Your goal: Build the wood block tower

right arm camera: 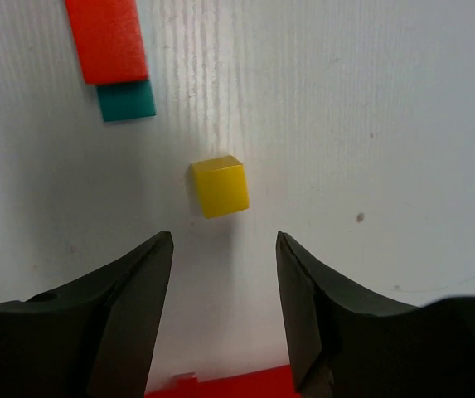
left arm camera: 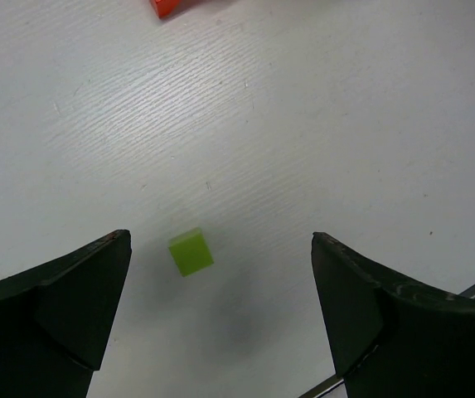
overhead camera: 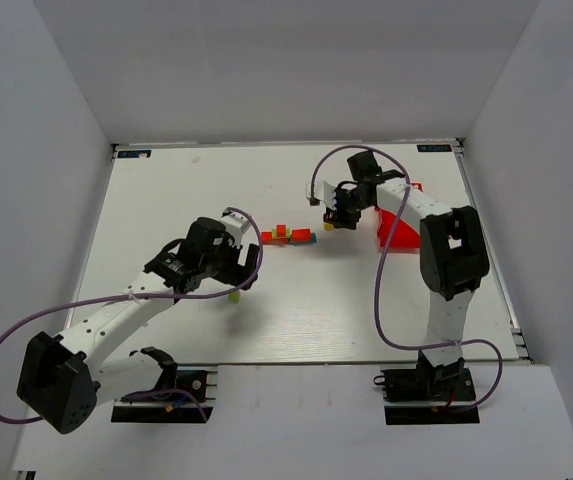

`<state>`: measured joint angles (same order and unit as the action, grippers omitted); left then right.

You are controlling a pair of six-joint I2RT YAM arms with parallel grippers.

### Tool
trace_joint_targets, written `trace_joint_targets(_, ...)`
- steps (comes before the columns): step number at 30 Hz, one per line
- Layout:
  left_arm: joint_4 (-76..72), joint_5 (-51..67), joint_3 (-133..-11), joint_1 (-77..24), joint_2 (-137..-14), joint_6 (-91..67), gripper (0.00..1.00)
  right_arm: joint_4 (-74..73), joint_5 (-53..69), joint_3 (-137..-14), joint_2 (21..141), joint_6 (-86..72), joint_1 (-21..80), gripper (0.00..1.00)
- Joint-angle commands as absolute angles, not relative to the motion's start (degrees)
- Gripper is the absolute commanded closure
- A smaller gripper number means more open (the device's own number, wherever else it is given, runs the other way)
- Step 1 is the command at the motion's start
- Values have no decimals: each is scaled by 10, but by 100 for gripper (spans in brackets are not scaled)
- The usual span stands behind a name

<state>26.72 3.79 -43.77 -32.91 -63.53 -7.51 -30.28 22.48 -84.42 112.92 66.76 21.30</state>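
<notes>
left gripper (left arm camera: 220, 239) apart, green cube (left arm camera: 191, 251) between | right gripper (right arm camera: 225, 237) apart, yellow cube (right arm camera: 219, 186) near tower (right arm camera: 106, 41) | tower cropped at frame edge

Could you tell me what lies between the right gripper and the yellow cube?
Nothing but bare tabletop: in the right wrist view the open right gripper sits just short of the yellow cube.

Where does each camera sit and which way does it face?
Top: above and behind, looking down at the table; left arm and right arm show.
Left wrist: looks down at a green cube; its open left hand shows.
Right wrist: looks down at a yellow cube; right hand shows.
Shared: top and left wrist show the green cube.
</notes>
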Motion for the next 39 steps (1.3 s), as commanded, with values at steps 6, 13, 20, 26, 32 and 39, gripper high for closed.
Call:
trace_joint_targets(6, 266, 32, -464, -327, -625, -85, 0, -328, 250, -932, 1187, 720, 207, 39)
trace_joint_targets(13, 266, 32, -464, -327, -625, -85, 0, -353, 261, -960, 1206, 734, 207, 36)
trace_joint_targets(20, 266, 32, -464, -327, -625, -85, 0, -361, 264, -962, 1212, 738, 204, 24)
trace_joint_targets(26, 266, 32, -464, -327, -625, -85, 0, -379, 271, -970, 1221, 756, 206, 24)
trace_joint_targets(32, 266, 32, -464, -327, -625, -85, 0, -384, 274, -980, 1236, 763, 208, 24)
trace_joint_targets(39, 266, 32, -464, -327, -625, -85, 0, -389, 276, -995, 1253, 764, 208, 28)
